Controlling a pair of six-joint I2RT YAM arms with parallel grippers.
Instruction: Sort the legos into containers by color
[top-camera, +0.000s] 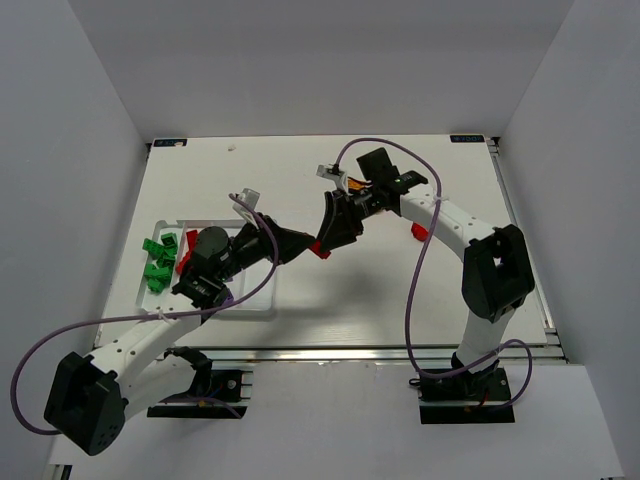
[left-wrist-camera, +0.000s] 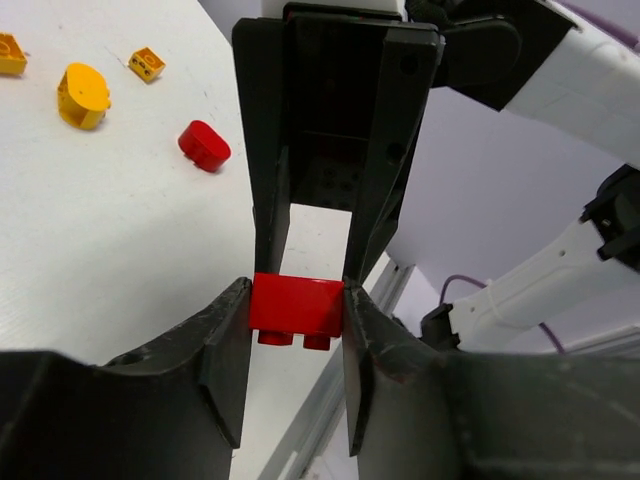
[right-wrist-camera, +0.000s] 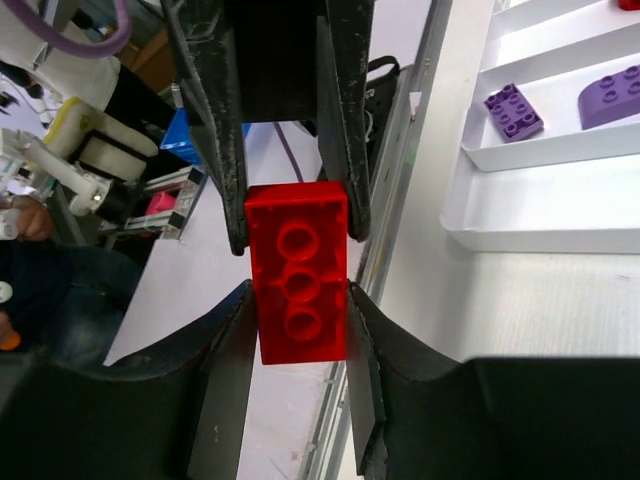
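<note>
One red lego (top-camera: 320, 251) hangs above the table's middle with both grippers shut on it. In the left wrist view my left gripper (left-wrist-camera: 296, 305) pinches the red lego (left-wrist-camera: 296, 303) at its sides, studs down, while the right arm's fingers (left-wrist-camera: 268, 190) come in from above. In the right wrist view my right gripper (right-wrist-camera: 298, 315) clamps the same lego (right-wrist-camera: 298, 285), its hollow underside facing the camera, and the left arm's fingers (right-wrist-camera: 345, 150) hold its far end. The white tray (top-camera: 262, 302) of containers lies at the left, holding green legos (top-camera: 158, 262) and red legos (top-camera: 187, 250).
Purple legos (right-wrist-camera: 514, 110) lie in a tray (right-wrist-camera: 540, 210) compartment. Loose on the table are a red rounded lego (left-wrist-camera: 204, 145) by the right arm and yellow legos. Purple cables loop over the tray and the table.
</note>
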